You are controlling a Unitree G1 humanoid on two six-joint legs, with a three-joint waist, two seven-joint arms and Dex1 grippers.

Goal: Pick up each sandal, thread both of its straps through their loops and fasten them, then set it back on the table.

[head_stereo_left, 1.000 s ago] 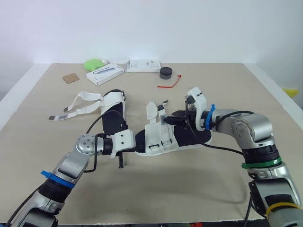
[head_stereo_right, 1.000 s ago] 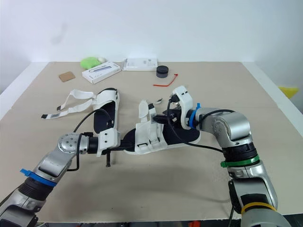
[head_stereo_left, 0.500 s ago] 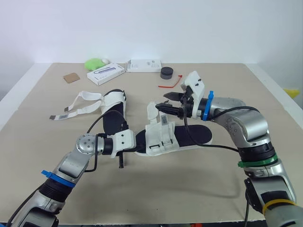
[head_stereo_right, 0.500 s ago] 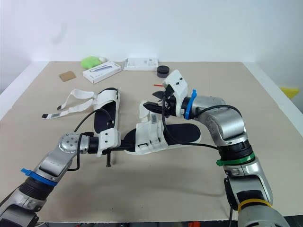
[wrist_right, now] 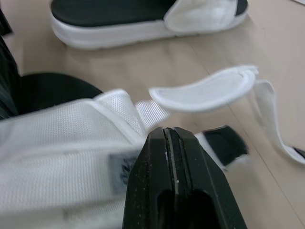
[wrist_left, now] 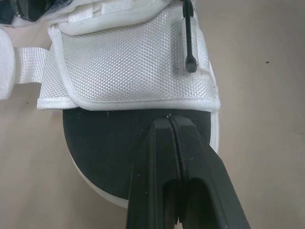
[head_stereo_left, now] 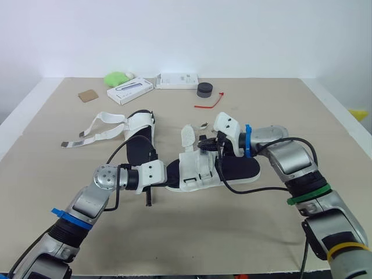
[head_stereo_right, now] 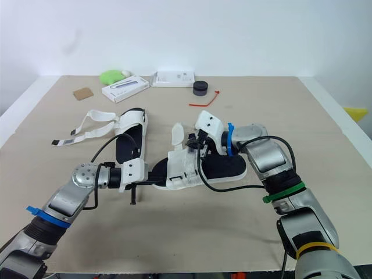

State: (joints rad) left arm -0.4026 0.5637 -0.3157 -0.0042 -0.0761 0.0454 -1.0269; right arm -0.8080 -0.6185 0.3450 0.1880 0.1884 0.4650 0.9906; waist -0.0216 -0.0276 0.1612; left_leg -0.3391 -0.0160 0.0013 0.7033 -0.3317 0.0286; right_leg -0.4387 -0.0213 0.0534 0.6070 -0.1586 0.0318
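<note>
The near sandal [head_stereo_left: 200, 168], black sole and white mesh upper, lies across the table's middle. My left gripper [head_stereo_left: 165, 174] is shut on nothing, over the top of its sole [wrist_left: 109, 143]. My right gripper [head_stereo_left: 204, 143] is shut at the top edge of the upper [wrist_right: 71, 143], pinching a thin strap whose dark end [wrist_right: 224, 143] sticks out beside the fingertips. A padded white flap [wrist_right: 205, 90] hangs loose just beyond. The second sandal [head_stereo_left: 138, 136] lies to the left, its two straps [head_stereo_left: 96, 131] spread open on the table.
Along the far edge sit a green object [head_stereo_left: 118, 78], two white boxes [head_stereo_left: 129, 91] [head_stereo_left: 177, 80], a brown card [head_stereo_left: 87, 96], a black round pot [head_stereo_left: 204, 89] and a red tie [head_stereo_left: 209, 102]. The table [head_stereo_left: 232, 232] has bare room in front.
My right gripper rose over the sandal with its fingers apart, then came down to the upper and shut on the strap. The left gripper and the sandal stayed put.
</note>
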